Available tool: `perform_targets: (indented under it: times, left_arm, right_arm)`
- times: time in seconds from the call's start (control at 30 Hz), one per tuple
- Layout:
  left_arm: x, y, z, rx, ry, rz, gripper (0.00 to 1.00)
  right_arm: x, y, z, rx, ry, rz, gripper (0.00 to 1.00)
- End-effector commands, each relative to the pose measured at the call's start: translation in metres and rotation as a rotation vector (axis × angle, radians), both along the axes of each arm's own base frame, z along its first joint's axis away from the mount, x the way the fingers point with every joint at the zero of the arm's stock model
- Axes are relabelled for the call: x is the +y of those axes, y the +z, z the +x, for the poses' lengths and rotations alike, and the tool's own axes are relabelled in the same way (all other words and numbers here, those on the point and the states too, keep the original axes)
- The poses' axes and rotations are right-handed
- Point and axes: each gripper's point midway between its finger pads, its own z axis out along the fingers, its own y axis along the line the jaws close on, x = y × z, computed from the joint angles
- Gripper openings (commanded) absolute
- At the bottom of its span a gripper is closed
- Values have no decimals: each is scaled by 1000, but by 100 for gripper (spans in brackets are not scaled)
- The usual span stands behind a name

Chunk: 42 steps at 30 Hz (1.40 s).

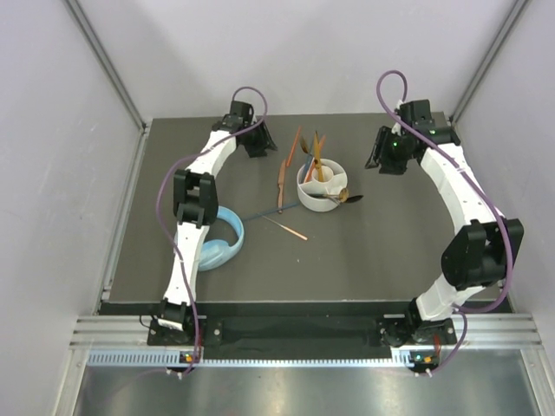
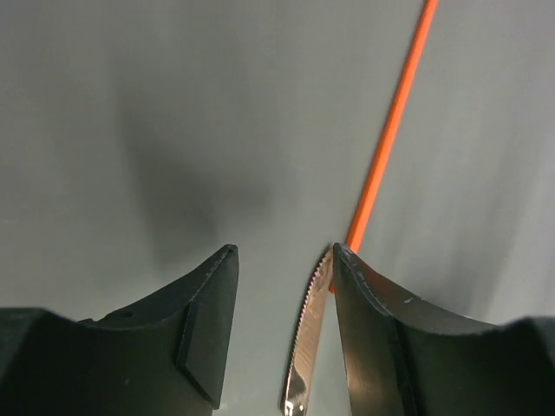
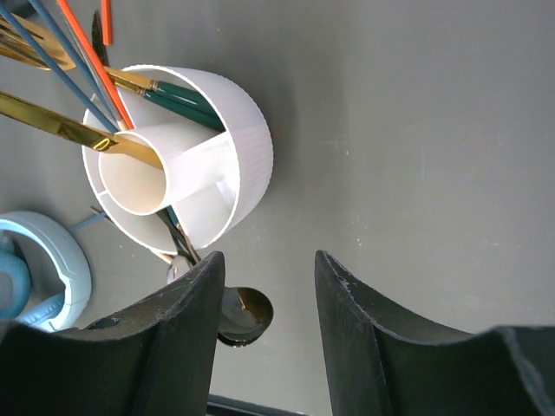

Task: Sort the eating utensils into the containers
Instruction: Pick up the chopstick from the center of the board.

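Observation:
The white divided container (image 1: 317, 204) stands mid-table and holds gold utensils (image 1: 317, 149), teal-handled pieces (image 3: 178, 97) and chopsticks. A black spoon (image 3: 244, 314) sticks out over its rim. Left of it on the table lie a bronze knife (image 1: 283, 178), a teal chopstick (image 1: 270, 211) and an orange chopstick (image 1: 287, 229). My left gripper (image 1: 257, 146) is open at the back of the table. The serrated bronze knife (image 2: 310, 347) lies on the table past the fingertips, with an orange chopstick (image 2: 390, 121) beyond. My right gripper (image 3: 269, 256) is open and empty, right of the container.
Light blue headphones (image 1: 222, 241) lie by the left arm and show at the left edge of the right wrist view (image 3: 42, 270). Grey walls enclose the dark table (image 1: 381, 251) on three sides.

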Motion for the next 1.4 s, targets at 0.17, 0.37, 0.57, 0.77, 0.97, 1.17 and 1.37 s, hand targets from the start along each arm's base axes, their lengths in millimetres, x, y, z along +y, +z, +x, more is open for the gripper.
perform_targets:
  times: [0.17,0.37,0.57,0.77,0.97,1.17,1.37]
  left_arm:
    - [-39,38,20,-168,-64,-81,53]
    - [-51,12,19,-143,-72,-65,53]
    - [-59,-16,13,-118,-79,2,53]
    - [-62,-47,-3,-68,-113,87,52]
    - [-61,-53,-12,-67,-83,230,50]
    - [-28,-71,-24,-31,88,514,49]
    - [-44,-74,-24,-78,103,556,49]
  right_arm:
    - [-4,11,-8,-27,-29,1,47]
    - [-6,9,-9,-18,-31,-7,46]
    - [-3,0,-16,15,-21,8,46]
    - [0,-13,-29,47,-19,32,46]
    - [-6,-27,-45,76,-32,54,46]
    - [-11,-27,-55,75,-35,88,46]
    - [-16,-36,-69,95,-35,110,46]
